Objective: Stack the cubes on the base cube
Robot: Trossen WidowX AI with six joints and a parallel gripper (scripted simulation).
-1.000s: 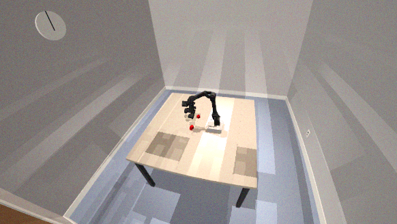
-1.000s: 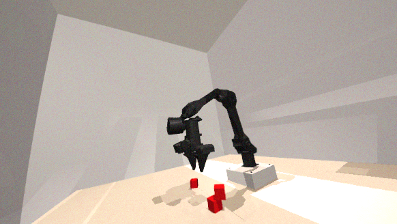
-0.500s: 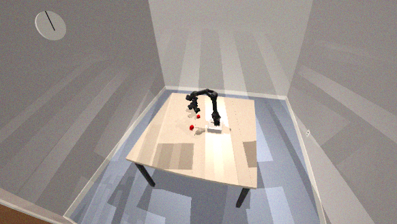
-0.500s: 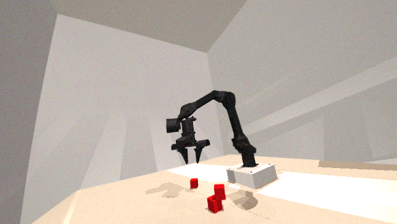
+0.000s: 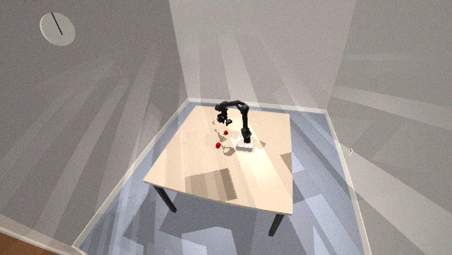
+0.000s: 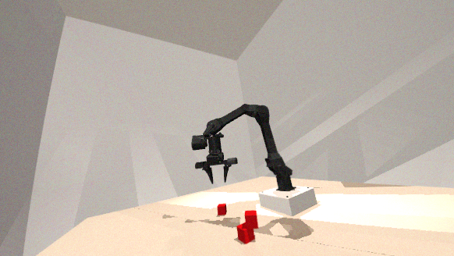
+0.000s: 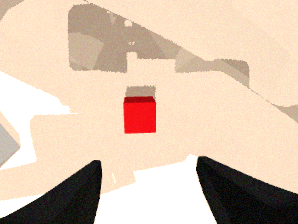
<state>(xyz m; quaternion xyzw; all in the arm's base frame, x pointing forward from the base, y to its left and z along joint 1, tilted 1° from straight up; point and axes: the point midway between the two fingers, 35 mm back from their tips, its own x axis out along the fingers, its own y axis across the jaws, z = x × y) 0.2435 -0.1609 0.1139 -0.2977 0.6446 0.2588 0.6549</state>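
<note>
One loose red cube (image 5: pixel 226 132) (image 6: pixel 221 209) (image 7: pixel 140 117) stands alone on the table, apart from the others. The red base cube (image 6: pixel 246 234) stands nearer the exterior camera. The other red cube (image 6: pixel 251 218) rests on top of it, offset toward one corner; it looks level. In the top view these two blend into one red spot. My gripper (image 5: pixel 224 121) (image 6: pixel 218 182) (image 7: pixel 149 165) is open and empty, pointing down, well above the table and roughly over the lone cube. In the wrist view that cube lies ahead of the fingertips, squared to them.
The arm's white base block (image 5: pixel 245 146) (image 6: pixel 274 201) stands on the wooden table (image 5: pixel 175 167) (image 6: pixel 97 230), to the right of the cubes in the top and exterior views. A grey corner of it shows at the wrist view's left edge. Shadows cross the tabletop.
</note>
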